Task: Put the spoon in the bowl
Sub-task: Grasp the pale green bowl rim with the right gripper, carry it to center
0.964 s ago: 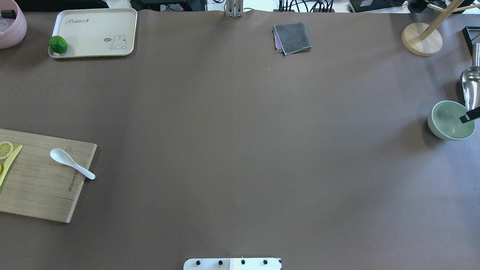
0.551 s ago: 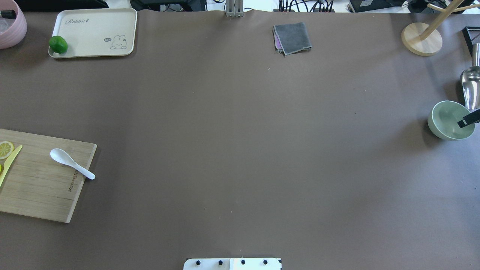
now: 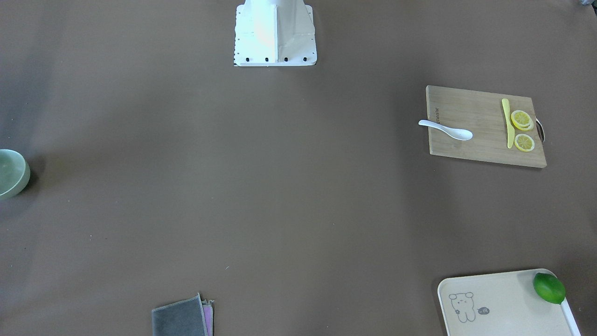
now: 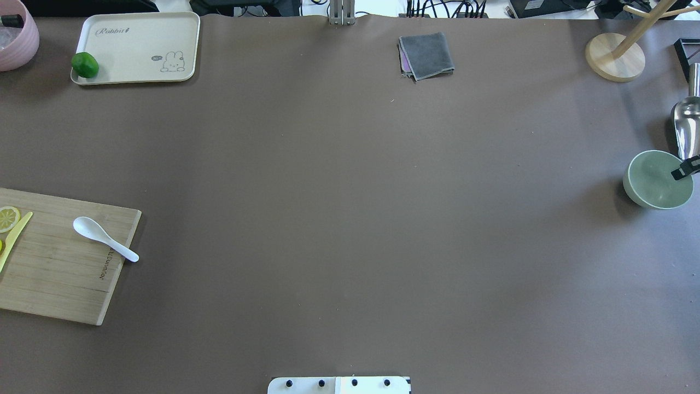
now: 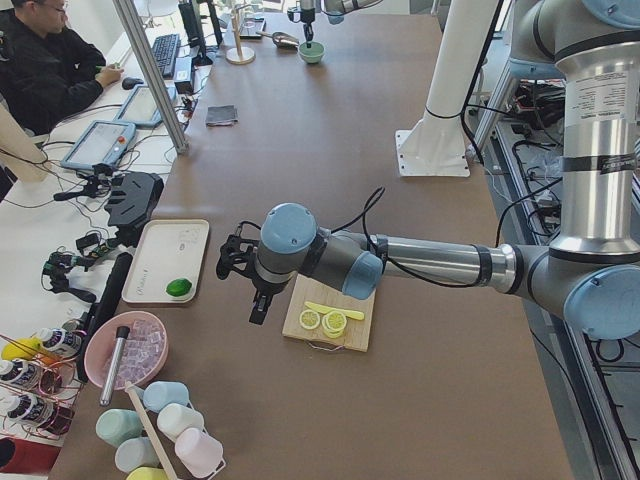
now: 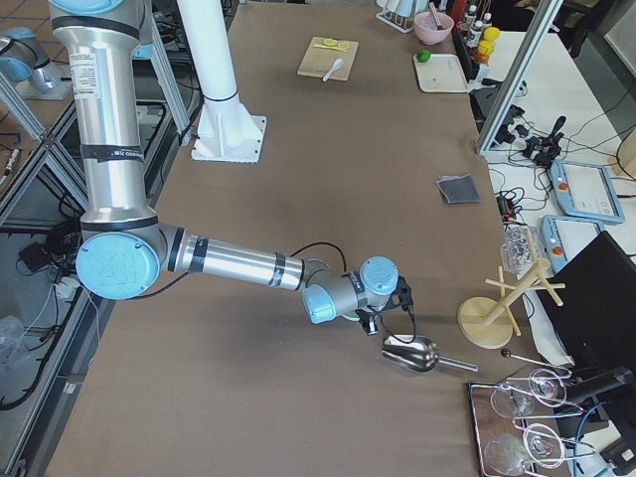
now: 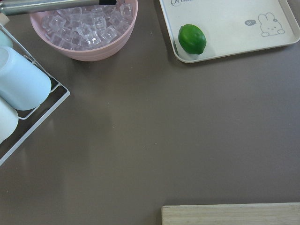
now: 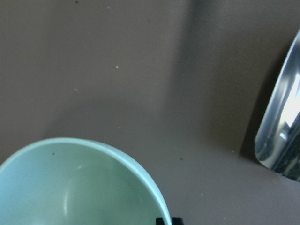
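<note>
The white spoon point(image 4: 104, 238) lies on a wooden cutting board point(image 4: 54, 273) at the table's left, its handle over the board's edge; it also shows in the front view point(image 3: 445, 129). The mint-green bowl point(image 4: 653, 180) stands at the far right edge. My right gripper point(image 4: 686, 168) reaches in from the right, and in the right wrist view its black fingertips point(image 8: 168, 221) close on the bowl's rim point(image 8: 140, 173). My left gripper point(image 5: 255, 290) shows only in the left side view, above the table beside the board's far end. I cannot tell if it is open or shut.
A metal scoop point(image 4: 686, 123) lies just behind the bowl. A wooden stand point(image 4: 615, 54) is at the back right, a grey cloth point(image 4: 426, 54) at the back middle. A tray point(image 4: 136, 33) holds a lime point(image 4: 85, 64). A yellow knife point(image 3: 507, 123) and lemon slices lie on the board.
The bowl has shifted slightly and sits more level now. The right fingertip has moved a little along its rim. The spoon has not moved.
</note>
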You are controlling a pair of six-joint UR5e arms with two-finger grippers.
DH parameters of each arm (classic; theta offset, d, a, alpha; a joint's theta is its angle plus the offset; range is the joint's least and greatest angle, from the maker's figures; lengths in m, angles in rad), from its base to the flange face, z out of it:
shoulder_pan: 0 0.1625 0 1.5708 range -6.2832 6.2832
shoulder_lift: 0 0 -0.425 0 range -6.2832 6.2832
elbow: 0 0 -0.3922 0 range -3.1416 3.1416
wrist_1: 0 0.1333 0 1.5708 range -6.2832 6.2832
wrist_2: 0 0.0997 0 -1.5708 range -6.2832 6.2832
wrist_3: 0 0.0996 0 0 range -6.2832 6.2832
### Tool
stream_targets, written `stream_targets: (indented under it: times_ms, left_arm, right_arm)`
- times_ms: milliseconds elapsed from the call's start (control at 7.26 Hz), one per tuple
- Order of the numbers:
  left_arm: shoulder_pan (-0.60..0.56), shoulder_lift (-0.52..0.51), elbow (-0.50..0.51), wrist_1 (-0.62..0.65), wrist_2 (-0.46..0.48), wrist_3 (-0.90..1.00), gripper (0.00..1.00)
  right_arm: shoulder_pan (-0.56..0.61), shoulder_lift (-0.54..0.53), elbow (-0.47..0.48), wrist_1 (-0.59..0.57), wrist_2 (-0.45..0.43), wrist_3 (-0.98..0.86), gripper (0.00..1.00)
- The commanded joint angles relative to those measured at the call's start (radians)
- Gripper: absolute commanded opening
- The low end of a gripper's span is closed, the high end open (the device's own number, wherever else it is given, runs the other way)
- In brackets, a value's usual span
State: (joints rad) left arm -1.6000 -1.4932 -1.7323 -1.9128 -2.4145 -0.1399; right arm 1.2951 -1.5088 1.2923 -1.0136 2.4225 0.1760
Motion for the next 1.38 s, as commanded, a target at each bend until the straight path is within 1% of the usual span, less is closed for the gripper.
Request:
stream_targets:
  times_ms: [0, 138, 275, 413, 551, 688, 826, 964, 1239]
  left_arm:
    - [0.000, 0.001, -0.006, -0.002, 0.000, -0.003, 0.97]
    - [0.000, 0.001, -0.006, -0.012, -0.009, 0.005, 0.98]
    - [0.002, 0.011, 0.005, -0.105, -0.071, -0.003, 0.98]
    - [0.008, 0.033, 0.003, -0.129, -0.093, -0.003, 0.98]
    - [0.055, 0.030, 0.003, -0.126, -0.100, -0.041, 0.97]
    - [0.133, 0.033, -0.012, -0.170, -0.092, -0.155, 0.97]
    - [0.185, 0.051, -0.012, -0.240, -0.092, -0.199, 0.97]
    - [0.236, 0.054, -0.012, -0.273, -0.098, -0.204, 0.97]
    - [0.332, 0.053, -0.010, -0.284, -0.089, -0.202, 0.97]
  right_arm:
    - [0.007, 0.004, 0.141, -0.003, 0.093, 0.184, 0.00]
    - [0.004, 0.024, 0.204, -0.009, 0.101, 0.279, 0.00]
    - [-0.044, 0.042, 0.263, 0.000, 0.098, 0.453, 0.00]
    - [-0.106, 0.042, 0.338, 0.000, 0.072, 0.567, 0.00]
    - [-0.187, 0.044, 0.410, 0.000, 0.000, 0.688, 0.00]
    - [-0.282, 0.051, 0.462, -0.002, -0.101, 0.794, 0.00]
    - [-0.356, 0.115, 0.467, -0.008, -0.153, 0.895, 0.00]
    - [-0.425, 0.169, 0.469, -0.010, -0.231, 1.006, 0.00]
    - [-0.514, 0.240, 0.469, -0.016, -0.302, 1.097, 0.00]
